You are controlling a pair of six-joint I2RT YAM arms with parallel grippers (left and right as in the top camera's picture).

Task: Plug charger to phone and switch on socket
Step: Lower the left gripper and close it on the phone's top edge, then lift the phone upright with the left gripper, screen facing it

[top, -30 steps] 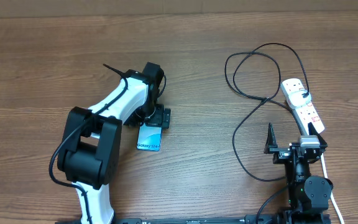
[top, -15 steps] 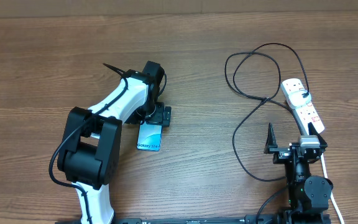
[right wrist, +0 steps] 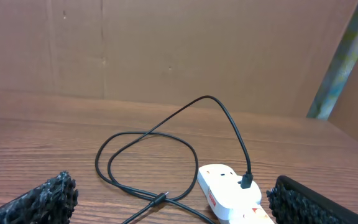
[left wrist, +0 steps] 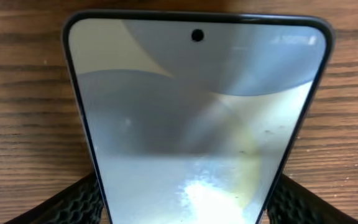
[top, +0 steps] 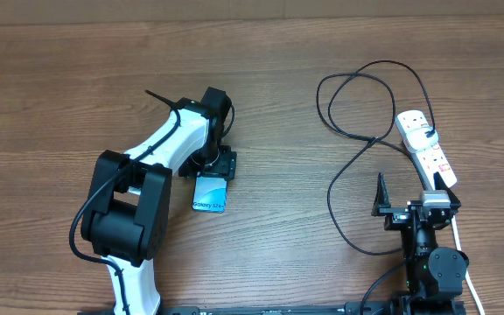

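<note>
The phone [top: 209,194] lies flat on the wooden table with "Galaxy S24+" at its near short edge. It fills the left wrist view [left wrist: 191,124]. My left gripper [top: 214,171] sits over its far end, and its fingers [left wrist: 185,211] press both long sides. The charger cable [top: 348,131] lies looped at the right, its small plug tip [top: 373,140] free on the table; the tip also shows in the right wrist view [right wrist: 160,198]. The white socket strip [top: 427,149] holds a white plug adapter with a black cable in it. My right gripper [top: 414,194] is open and empty, just short of the strip [right wrist: 229,186].
The strip's white cord [top: 458,236] runs toward the near edge beside the right arm base. A brown cardboard wall [right wrist: 166,50] stands behind the table. Bare wood lies between the phone and the cable loop.
The left gripper's jaws have narrowed onto the phone's sides. The phone, the cable and the right arm have not moved.
</note>
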